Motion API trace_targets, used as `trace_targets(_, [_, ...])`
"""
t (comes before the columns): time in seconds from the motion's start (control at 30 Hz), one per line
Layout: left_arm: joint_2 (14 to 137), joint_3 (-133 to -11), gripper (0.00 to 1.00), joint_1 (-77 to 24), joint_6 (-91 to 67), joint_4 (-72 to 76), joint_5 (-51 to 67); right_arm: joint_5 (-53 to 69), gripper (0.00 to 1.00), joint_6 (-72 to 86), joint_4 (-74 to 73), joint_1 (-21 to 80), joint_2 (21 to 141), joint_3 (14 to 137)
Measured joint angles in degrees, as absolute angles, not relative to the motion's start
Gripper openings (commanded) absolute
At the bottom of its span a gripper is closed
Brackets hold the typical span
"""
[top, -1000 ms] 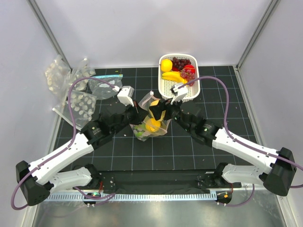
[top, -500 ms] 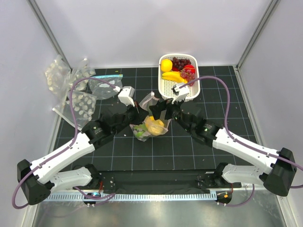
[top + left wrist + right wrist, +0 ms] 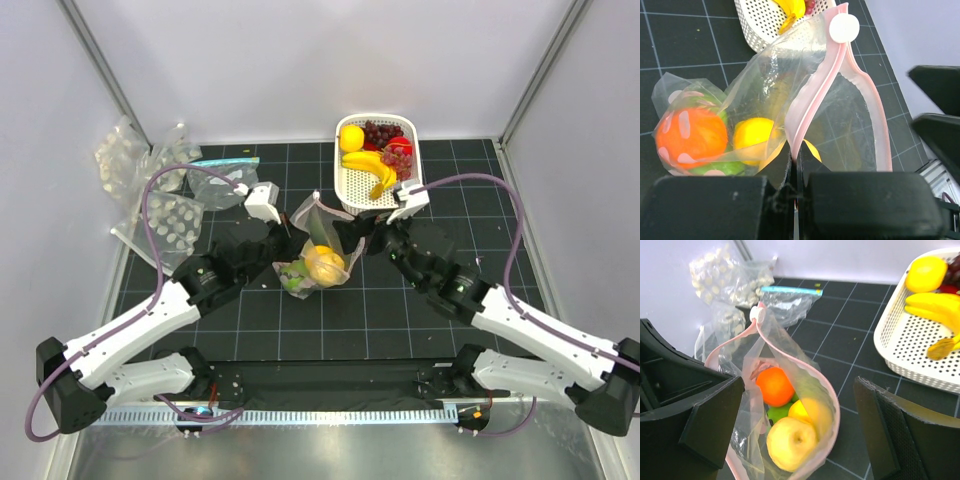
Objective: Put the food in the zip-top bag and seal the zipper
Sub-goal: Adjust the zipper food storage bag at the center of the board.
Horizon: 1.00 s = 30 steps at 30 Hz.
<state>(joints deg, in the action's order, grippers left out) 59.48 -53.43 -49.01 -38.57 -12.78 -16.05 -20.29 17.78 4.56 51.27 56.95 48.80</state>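
The zip-top bag [image 3: 318,258] stands open at mid-table, clear with white dots. Its pinkish zipper [image 3: 810,100] runs round the mouth and ends in a white tab [image 3: 844,28]. Inside lie an orange [image 3: 774,386], a lemon [image 3: 800,410], a green fruit [image 3: 777,414] and a pale yellow apple [image 3: 791,442] on top. My left gripper [image 3: 289,241] is shut on the zipper edge [image 3: 794,150] and holds the mouth up. My right gripper [image 3: 366,240] is open and empty, just right of the bag; in its wrist view [image 3: 799,390] the bag's mouth sits between its fingers.
A white basket [image 3: 350,185] at the back right holds a lemon, bananas [image 3: 372,165], grapes and a red fruit; its wall also shows in the right wrist view [image 3: 900,345]. Spare bags [image 3: 160,190] are piled at the back left, one with a teal strip [image 3: 222,162].
The right gripper was over the bag's mouth with the yellow fruit. It has let it go inside and drawn back to the right, open. The left gripper keeps its hold.
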Motion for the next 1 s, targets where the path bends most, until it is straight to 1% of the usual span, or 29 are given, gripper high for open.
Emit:
trace_targets(0.17, [59.5,-53.3,0.01,-49.0,-38.6,-12.9,-17.5,-23.0,0.99,17.2,5.1,51.3,51.9,46.8])
trace_targets(0.5, [56.2,-51.6,0.01,-49.1,-38.6,-13.1,-21.4,-28.4,1.0,16.8,5.1,51.3,52.5,46.7])
trace_targets(0.6, [54.8,-51.3,0.01,-49.1,-38.6,-13.1,-22.7,-28.6,0.96,16.7,4.3,51.3,52.6,46.7])
trace_targets(0.8, [53.6,-50.7,0.01,-49.1,-38.6,-13.1,-24.8,-23.8,0.79,16.2,2.1,51.3,57.2,48.9])
trace_targets(0.83, [53.5,-50.6,0.01,-49.1,-38.6,-13.1,-24.9,-22.8,0.75,16.1,1.4,51.3,58.3,49.5])
trace_targets(0.9, [53.3,-50.6,0.01,-49.1,-38.5,-13.1,-25.1,-21.3,0.71,16.1,-0.1,51.3,60.6,50.8])
trace_targets(0.93, [53.3,-50.5,0.01,-49.1,-38.5,-13.1,-25.2,-21.0,0.61,16.1,-0.9,51.3,61.5,51.4])
trace_targets(1.0, [53.1,-50.5,0.01,-49.1,-38.5,-13.1,-25.5,-20.5,0.47,16.2,-2.9,51.3,63.5,53.0])
